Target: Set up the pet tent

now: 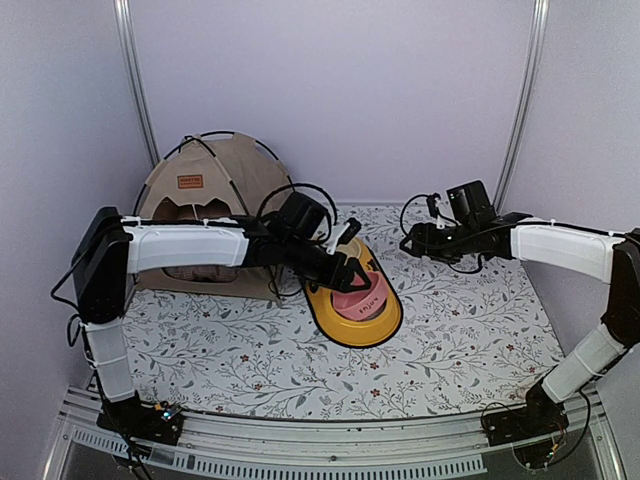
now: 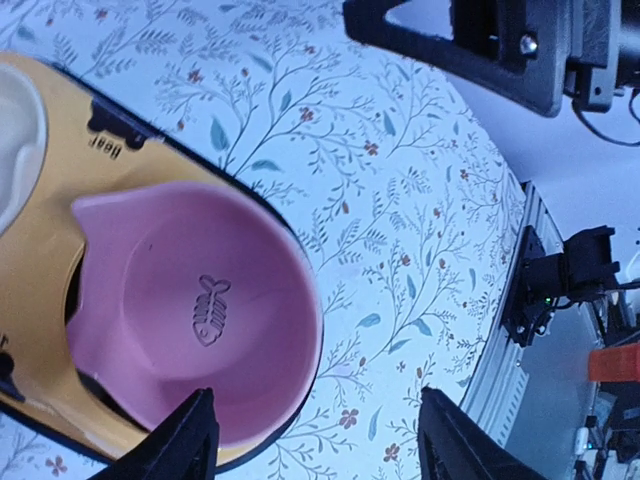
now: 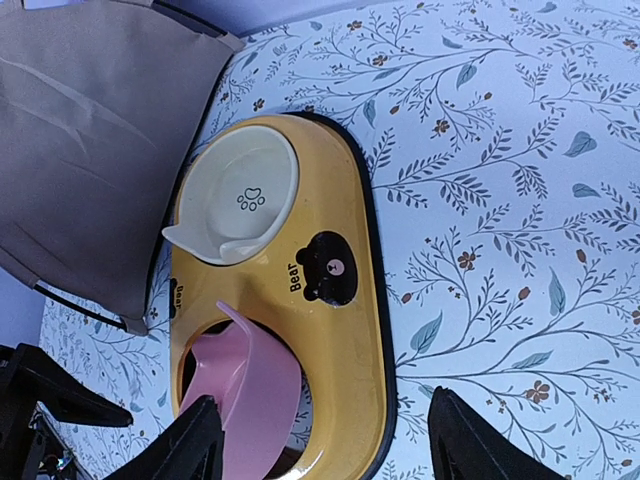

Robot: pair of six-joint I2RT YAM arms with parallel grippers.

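The pet tent stands upright at the back left, tan fabric under black crossed poles, with a brown label. My left arm crosses in front of its doorway. Its tan side fills the upper left of the right wrist view. My left gripper hovers open over the pink bowl, nothing between its fingers. To the right of the bowl stand, my right gripper hangs open and empty above the mat, apart from the tent.
A yellow oval bowl stand lies right of the tent, holding a cream bowl and a pink bowl that sits tilted in its hole. A floral mat covers the table. Metal frame posts rise at the back.
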